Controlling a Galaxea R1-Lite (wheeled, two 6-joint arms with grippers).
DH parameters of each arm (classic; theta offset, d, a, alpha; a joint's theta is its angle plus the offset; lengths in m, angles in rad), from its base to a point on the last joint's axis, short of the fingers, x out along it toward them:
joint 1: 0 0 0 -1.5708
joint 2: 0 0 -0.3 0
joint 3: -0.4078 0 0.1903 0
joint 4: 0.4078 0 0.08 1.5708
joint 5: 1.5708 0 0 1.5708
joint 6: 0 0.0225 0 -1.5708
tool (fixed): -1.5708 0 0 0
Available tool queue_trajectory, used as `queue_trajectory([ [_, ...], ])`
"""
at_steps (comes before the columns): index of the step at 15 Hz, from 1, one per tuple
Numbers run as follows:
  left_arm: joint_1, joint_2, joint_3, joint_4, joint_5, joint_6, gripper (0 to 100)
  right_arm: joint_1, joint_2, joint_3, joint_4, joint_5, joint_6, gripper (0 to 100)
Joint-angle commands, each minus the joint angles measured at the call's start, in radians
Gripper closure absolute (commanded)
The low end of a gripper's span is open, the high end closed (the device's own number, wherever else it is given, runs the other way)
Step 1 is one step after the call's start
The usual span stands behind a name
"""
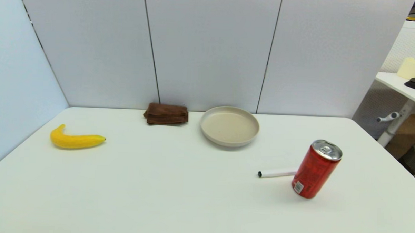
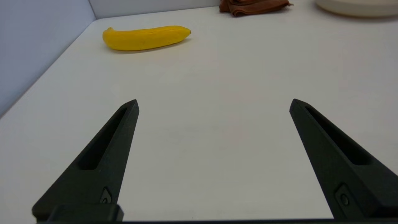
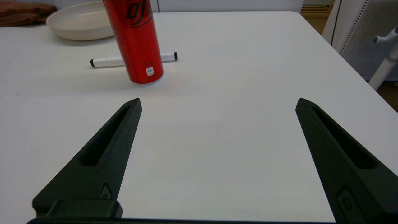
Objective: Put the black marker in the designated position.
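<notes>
The black marker (image 1: 277, 173), a slim white pen with black tips, lies flat on the table right of centre, its right part hidden behind a red can (image 1: 316, 168). The right wrist view shows the black marker (image 3: 107, 61) lying just beyond the can (image 3: 136, 40). My right gripper (image 3: 217, 104) hovers open low over the table, some way short of the can, with nothing between its fingers. My left gripper (image 2: 214, 104) is also open and holds nothing, over the left half of the table. Neither arm appears in the head view.
A beige plate (image 1: 207, 128) sits at the back centre, a folded brown cloth (image 1: 166, 114) to its left by the wall. A yellow banana (image 1: 75, 140) lies at the left. The table's right edge (image 1: 392, 154) drops off toward another desk.
</notes>
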Motion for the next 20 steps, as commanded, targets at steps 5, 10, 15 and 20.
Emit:
queue_trajectory([
  [5, 0.0, -0.006, 0.001, -0.001, 0.039, -0.08, 0, 0.0, 0.001, 0.0, 0.0, 0.001, 0.0, 0],
  [10, 0.0, -0.006, 0.001, -0.001, 0.039, -0.08, 0, 0.0, 0.001, 0.0, 0.0, 0.001, 0.0, 0],
  [15, 0.0, -0.007, 0.001, -0.001, 0.039, -0.08, 0, 0.0, 0.001, 0.0, 0.0, 0.001, 0.0, 0],
  [20, 0.0, -0.006, 0.001, -0.001, 0.039, -0.08, 0, 0.0, 0.001, 0.0, 0.001, 0.005, -0.011, 0],
])
